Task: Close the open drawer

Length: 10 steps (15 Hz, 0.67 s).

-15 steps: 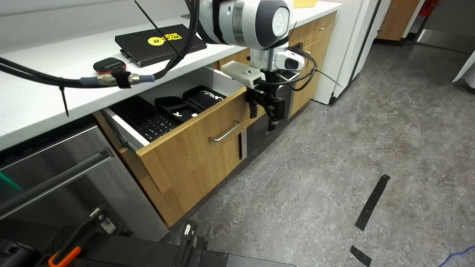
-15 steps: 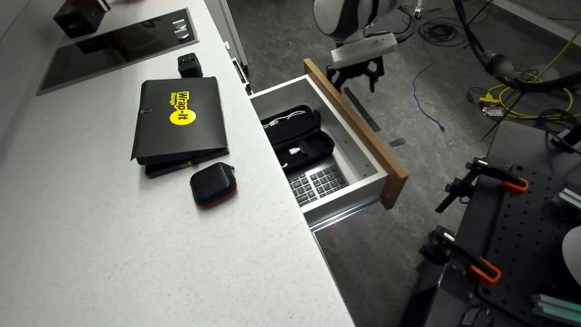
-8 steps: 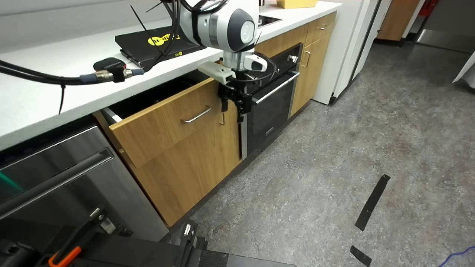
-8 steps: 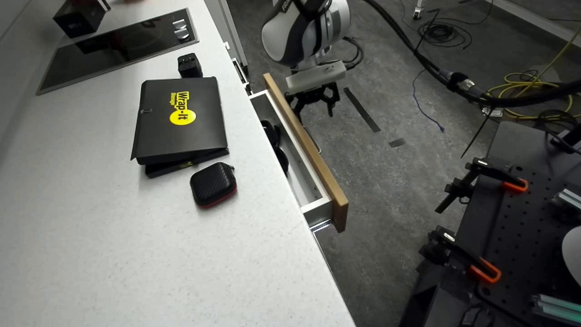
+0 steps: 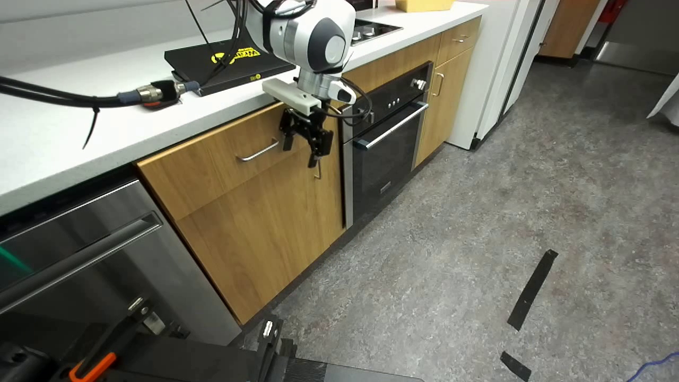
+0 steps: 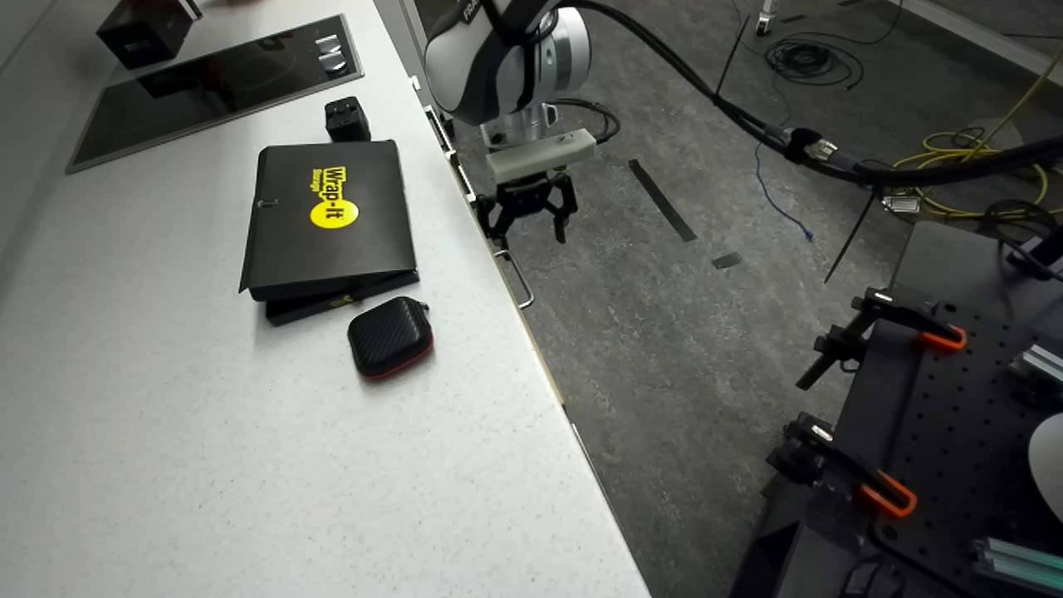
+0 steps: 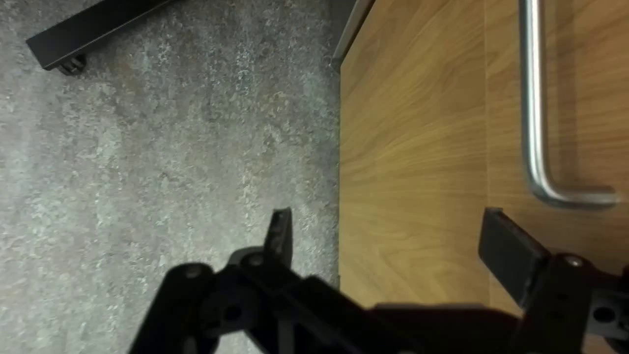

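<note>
The drawer [image 5: 204, 170] has a light wood front and sits flush with the cabinet in an exterior view. Its silver bar handle [image 5: 258, 152] faces the room. Only a thin edge of the drawer [image 6: 544, 365] shows past the counter in an exterior view, and its inside is hidden. My gripper [image 5: 301, 154] is open and empty at the right end of the drawer front, right of the handle. I cannot tell whether it touches. In the wrist view the gripper's [image 7: 387, 211] fingers are wide apart, one in front of the drawer front [image 7: 506, 123] near the handle [image 7: 535, 98].
The white counter [image 6: 208, 415] overhangs the drawer and bears a black box [image 6: 332, 224] and a small black case [image 6: 390, 336]. A black oven [image 5: 392, 143] is to the right, a stainless steel unit [image 5: 116, 249] to the left. A black platform [image 6: 947, 415] with clamps stands opposite.
The drawer has slid in from well open to flush with the cabinet, and its contents are now hidden. My gripper has moved along with it toward the counter and has stayed open.
</note>
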{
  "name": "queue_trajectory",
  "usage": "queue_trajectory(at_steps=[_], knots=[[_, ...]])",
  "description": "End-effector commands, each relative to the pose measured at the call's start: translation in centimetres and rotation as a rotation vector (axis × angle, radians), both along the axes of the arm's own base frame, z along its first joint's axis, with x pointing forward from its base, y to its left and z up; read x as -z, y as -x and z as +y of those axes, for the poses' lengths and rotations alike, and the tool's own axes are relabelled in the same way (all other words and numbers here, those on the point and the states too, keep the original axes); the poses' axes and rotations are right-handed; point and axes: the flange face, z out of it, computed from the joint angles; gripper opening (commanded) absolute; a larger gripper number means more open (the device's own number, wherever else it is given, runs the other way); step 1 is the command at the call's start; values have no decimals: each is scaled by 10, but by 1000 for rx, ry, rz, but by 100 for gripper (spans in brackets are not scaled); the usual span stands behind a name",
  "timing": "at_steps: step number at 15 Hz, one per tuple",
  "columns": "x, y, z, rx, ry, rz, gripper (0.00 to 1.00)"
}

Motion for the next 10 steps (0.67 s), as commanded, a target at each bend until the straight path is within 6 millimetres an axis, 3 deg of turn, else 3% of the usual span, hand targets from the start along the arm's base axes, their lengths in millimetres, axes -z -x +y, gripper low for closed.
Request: queue_trajectory(at_steps=[1, 5, 6, 10], knots=[[-17, -8, 24, -126, -137, -8, 100], [-27, -10, 17, -149, -78, -20, 100], [-11, -8, 11, -129, -66, -32, 100], [-10, -8, 10, -129, -64, -30, 100]])
